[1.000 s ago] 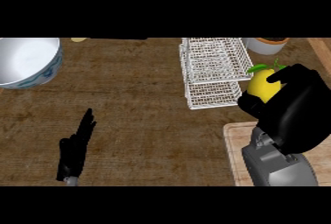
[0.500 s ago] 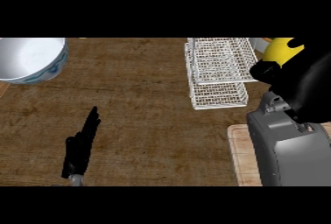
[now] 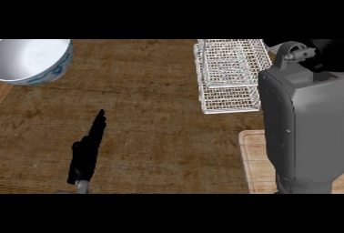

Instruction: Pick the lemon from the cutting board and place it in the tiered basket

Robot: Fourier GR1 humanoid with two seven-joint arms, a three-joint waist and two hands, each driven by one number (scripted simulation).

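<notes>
Our right hand [image 3: 329, 48] shows only as a dark patch at the top right, behind its grey forearm [image 3: 299, 132] — we cannot tell its grip, and the lemon is hidden. Our left hand [image 3: 87, 150] rests flat with straight fingers, well apart from the basket [image 3: 228, 75] — the table lies below it.
</notes>
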